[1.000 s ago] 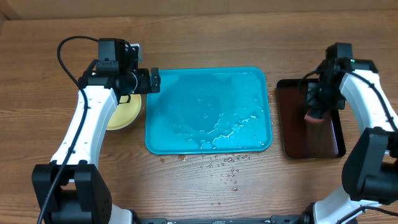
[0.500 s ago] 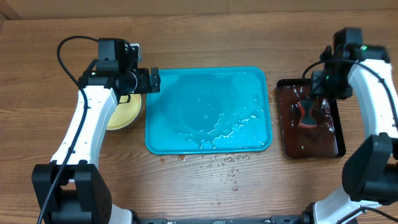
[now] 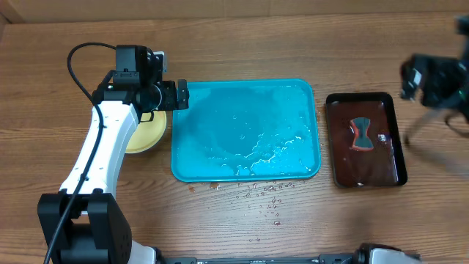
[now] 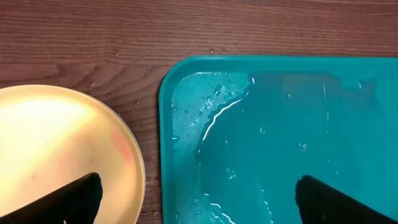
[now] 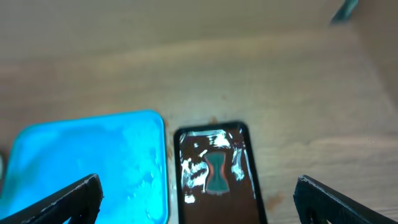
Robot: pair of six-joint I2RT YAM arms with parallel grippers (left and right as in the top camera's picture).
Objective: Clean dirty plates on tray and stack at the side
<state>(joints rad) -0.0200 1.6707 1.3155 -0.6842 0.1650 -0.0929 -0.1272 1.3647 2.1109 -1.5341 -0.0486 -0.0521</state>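
Turquoise plastic, wet and glistening, fills the middle of the scene: the tray [image 3: 245, 158] holds pooled water and no plate at all. We judge the cleaning and clearing part of the job to be finished, or very nearly so.

To the right of the tray, just beside it, lies the dark tray [image 3: 388, 172], also wet. To the left of the tray, close against its left edge, sit the plates [image 3: 146, 136]. Only a pale yellow top one shows, half hidden under the arm, so we cannot tell how many lie beneath it. In the left wrist view its surface carries a faint pinkish tinge, and we cannot tell whether that is leftover smear or only light. If the whole stack is there, little or nothing is left to do.

The left gripper [image 4: 196, 180] hangs above the tray's upper left corner with its jaws spread wide and nothing between them. One finger is over the top plate and the other over the tray, so the plates lie under and beside that finger, ungripped.

The right gripper [image 5: 198, 180] is high and well off to the right of the tray, jaws wide apart and empty, blurred in the overhead view.

The small scrubber [image 3: 360, 133] rests alone in the dark tray, and drops [image 3: 264, 194] speckle the wood just below the tray.
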